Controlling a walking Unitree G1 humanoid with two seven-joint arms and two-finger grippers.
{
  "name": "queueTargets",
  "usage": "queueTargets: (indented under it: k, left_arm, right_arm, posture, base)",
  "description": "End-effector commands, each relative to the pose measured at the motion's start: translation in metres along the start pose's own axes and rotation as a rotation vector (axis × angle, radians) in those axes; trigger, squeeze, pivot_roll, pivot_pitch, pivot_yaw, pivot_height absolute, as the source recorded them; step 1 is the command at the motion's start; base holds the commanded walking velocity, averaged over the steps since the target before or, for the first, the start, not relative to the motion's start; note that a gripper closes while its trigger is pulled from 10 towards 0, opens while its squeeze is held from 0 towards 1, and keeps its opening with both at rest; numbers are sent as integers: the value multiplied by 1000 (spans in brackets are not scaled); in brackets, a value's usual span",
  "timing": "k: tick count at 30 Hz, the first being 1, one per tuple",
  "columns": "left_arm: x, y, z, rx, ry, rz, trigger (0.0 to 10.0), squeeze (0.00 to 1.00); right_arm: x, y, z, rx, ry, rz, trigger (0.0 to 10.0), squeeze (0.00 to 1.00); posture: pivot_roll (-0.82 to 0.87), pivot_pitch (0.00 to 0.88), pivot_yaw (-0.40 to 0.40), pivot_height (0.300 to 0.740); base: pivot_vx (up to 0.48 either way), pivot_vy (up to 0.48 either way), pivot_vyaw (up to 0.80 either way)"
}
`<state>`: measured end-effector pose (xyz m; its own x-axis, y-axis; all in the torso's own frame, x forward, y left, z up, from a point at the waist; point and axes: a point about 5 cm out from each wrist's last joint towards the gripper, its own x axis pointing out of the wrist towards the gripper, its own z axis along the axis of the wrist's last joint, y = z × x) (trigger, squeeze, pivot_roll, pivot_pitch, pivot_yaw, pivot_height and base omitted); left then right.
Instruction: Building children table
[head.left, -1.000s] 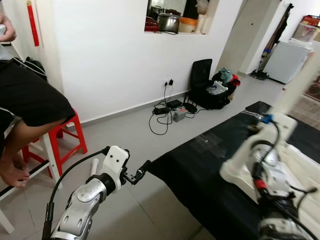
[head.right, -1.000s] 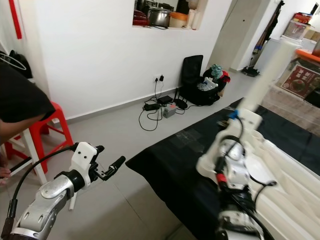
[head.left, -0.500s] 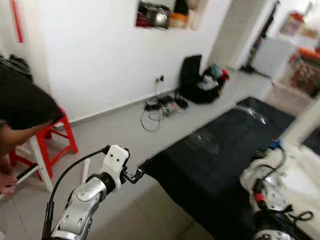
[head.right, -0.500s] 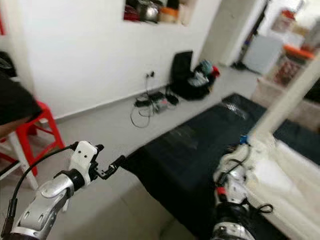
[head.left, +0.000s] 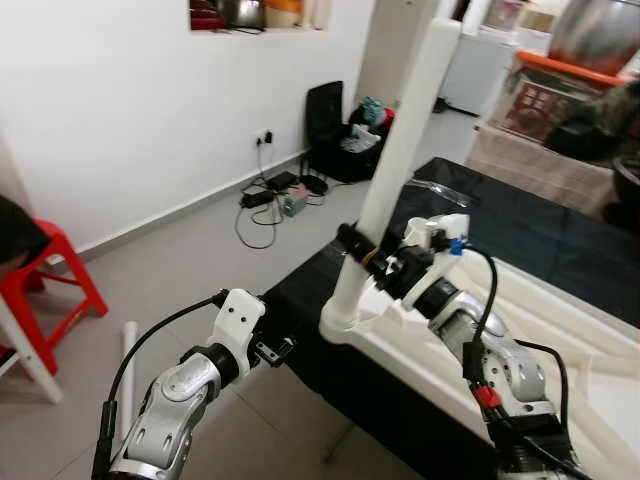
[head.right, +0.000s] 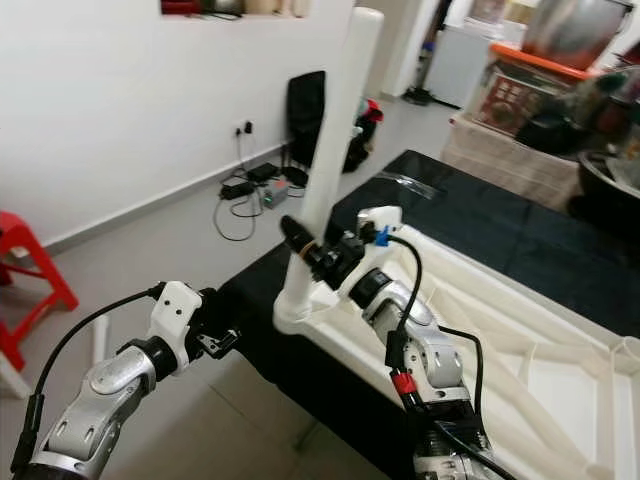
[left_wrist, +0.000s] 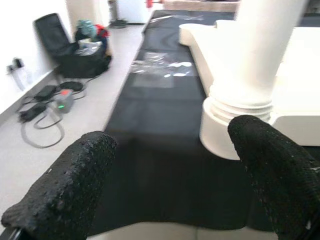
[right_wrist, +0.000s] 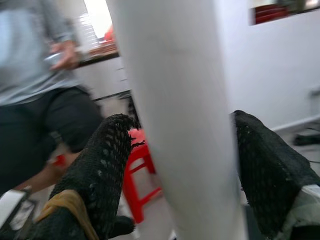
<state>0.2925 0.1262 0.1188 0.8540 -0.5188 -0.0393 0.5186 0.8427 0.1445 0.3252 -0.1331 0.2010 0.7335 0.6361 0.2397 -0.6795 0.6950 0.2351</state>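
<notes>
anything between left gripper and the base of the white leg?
Only bare black cloth. In the left wrist view, the open left gripper looks across it straight at the white leg, seated in the tabletop's corner socket.

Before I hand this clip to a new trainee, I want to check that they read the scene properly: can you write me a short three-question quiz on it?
1. True or false: the right gripper has its fingers on either side of the white table leg.
2. The leg stands upright in a corner socket of which thing? A) the red stool B) the upturned white tabletop C) the black bag
3. Fill in: the left gripper is ____ and holds nothing, near the edge of the black cloth.

Key: 1 true; 2 B; 3 open
</notes>
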Motion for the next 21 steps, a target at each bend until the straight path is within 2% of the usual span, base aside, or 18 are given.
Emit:
queueTargets:
  k: [1,2,3,6,7,9,10,11,12,15,16,17,18,19,20,21]
  left_arm:
    - [-1,-3,-3,4,13,-8,10000,0]
    - [-2,-2,-4,6,15,-4,10000,0]
    - [-2,-2,-4,7,16,-2,10000,0]
    - [-2,-2,-4,7,16,-2,10000,0]
    - [-2,-2,-4,7,17,-2,10000,0]
    - [-2,-2,-4,7,17,-2,10000,0]
    - [-2,-2,-4,6,17,-2,10000,0]
    - [-2,-2,-4,6,17,-2,10000,0]
    - [-2,-3,-4,5,16,-4,10000,0]
    - [-2,-3,-4,5,16,-4,10000,0]
    - [-1,-3,-4,4,14,-6,10000,0]
    - [-1,-3,-4,4,14,-6,10000,0]
    - [-1,-3,-4,4,14,-6,10000,0]
    - [0,-3,-4,5,14,-7,10000,0]
    - [0,-3,-4,5,14,-7,10000,0]
    - [1,-3,-4,7,14,-7,10000,0]
  right_arm:
    - [2,-7,1,-29,-4,-33,10000,0]
    - [3,-18,-3,-46,12,-136,0,0]
    - [3,-26,-6,-57,25,-207,0,0]
    - [3,-26,-6,-57,25,-207,0,0]
    - [1,-39,-11,-78,49,-341,0,0]
    - [1,-39,-11,-78,49,-341,0,0]
    - [-16,-67,-17,-73,90,-632,0,0]
    - [-16,-67,-17,-73,90,-632,0,0]
    - [-57,-98,-26,-45,110,-1029,0,0]
    - [-57,-98,-26,-45,110,-1029,0,0]
    - [-98,-114,-34,-37,135,-1339,0,0]
    - [-129,-119,-37,-54,145,-1547,0,0]
    - [-129,-119,-37,-54,145,-1547,0,0]
    - [-150,-121,-38,-80,145,-1681,0,0]
    - [-150,-121,-38,-80,145,-1681,0,0]
    - [-160,-121,-38,-93,150,-1750,0,0]
  posture:
    - [108,0,-165,740]
    - [106,0,-164,740]
    - [106,0,-164,740]
    - [106,0,-164,740]
    - [102,0,-163,740]
    - [102,0,-163,740]
    - [99,0,-162,740]
    - [99,0,-162,740]
    - [98,0,-161,740]
    - [98,0,-161,740]
    - [91,0,-157,740]
    - [86,0,-154,740]
    - [86,0,-154,740]
    - [80,0,-149,740]
    - [80,0,-149,740]
    - [80,0,-146,740]
  base:
    - [0,0,0]
    - [0,0,0]
    - [0,0,0]
    - [0,0,0]
    - [0,0,0]
    - [0,0,0]
    - [0,0,0]
    - [0,0,0]
    - [0,0,0]
    - [0,0,0]
    - [0,0,0]
    - [0,0,0]
    - [0,0,0]
    - [0,0,0]
    - [0,0,0]
    - [0,0,0]
